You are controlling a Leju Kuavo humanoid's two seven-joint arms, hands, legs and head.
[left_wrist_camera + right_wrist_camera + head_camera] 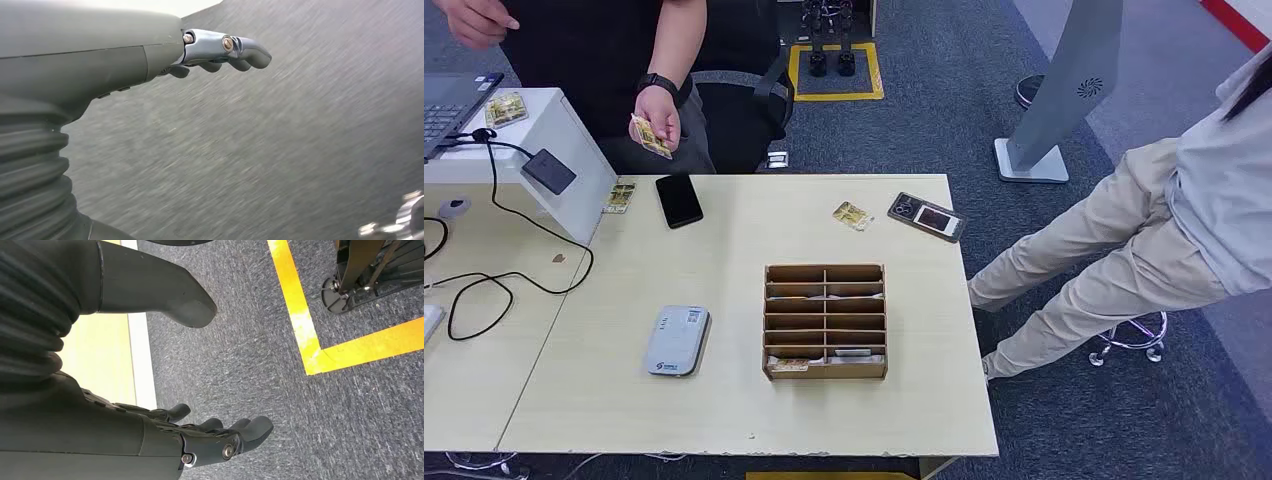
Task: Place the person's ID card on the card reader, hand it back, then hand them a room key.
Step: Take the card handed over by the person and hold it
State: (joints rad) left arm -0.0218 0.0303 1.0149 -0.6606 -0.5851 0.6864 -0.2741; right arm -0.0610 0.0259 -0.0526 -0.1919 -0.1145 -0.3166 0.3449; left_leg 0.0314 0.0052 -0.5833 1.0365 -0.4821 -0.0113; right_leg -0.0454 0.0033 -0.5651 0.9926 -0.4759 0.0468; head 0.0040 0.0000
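The tabletop (724, 410) is carrying everything the job needs, and it is lying wide and pale under the head view. Behind its far edge a person in dark clothes (604, 50) is standing and holding out a yellowish ID card (651, 136) in one hand (656, 112), above the far left part of the tabletop. A second person in pale trousers (1124, 260) is standing off to the right, apart from the work.

The wooden sorting box (825, 321) is sitting near the middle, with what are likely the room keys lying in its nearest compartments. The grey card reader (677, 341) is lying flat just to its left, well apart from the offered card. A black phone (679, 200) is resting near the far edge, between the person and the reader.

The left robot hand (220, 50) is hanging over grey carpet, fingers apart and grasping nothing. The right robot hand (200, 435) is likewise hanging low over the carpet (240, 365), released and empty.

So the step in hand looks like taking the card, judged from how things lie. Doing it well would mean raising the left arm, since the card is on that side, coming up under the card's free edge, and clearing the phone. The pinch should be landing on the card's end away from the person's fingers, keeping it level so it can be laid flat on the reader.
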